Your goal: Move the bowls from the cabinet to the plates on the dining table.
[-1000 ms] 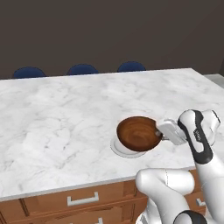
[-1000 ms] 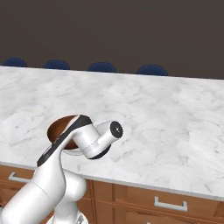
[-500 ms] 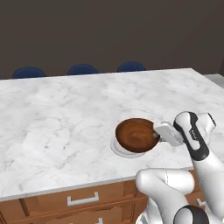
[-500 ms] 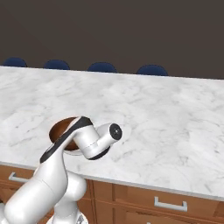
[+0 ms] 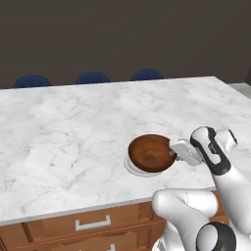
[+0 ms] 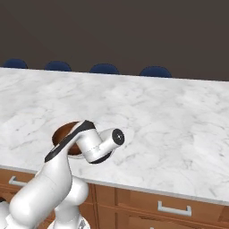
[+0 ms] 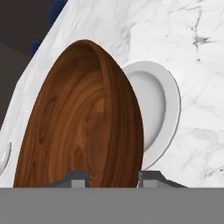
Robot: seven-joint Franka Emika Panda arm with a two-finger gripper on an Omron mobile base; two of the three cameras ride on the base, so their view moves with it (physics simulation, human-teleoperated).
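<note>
Currently, gripper (image 5: 172,149): clamped on the near rim of the wooden bowl (image 5: 151,153); one finger inside the rim, one outside
Bowl: over the white plate (image 7: 161,109); whether it rests on it cannot be told
Plate: on the marble table (image 5: 73,127), near its front edge

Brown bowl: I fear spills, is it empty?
Empty: the brown bowl, over the plate, shows only bare wood grain inside.

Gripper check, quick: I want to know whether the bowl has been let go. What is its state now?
Gripper: shut on the brown bowl, its fingers clamping the rim, with the bowl over the plate.
</note>
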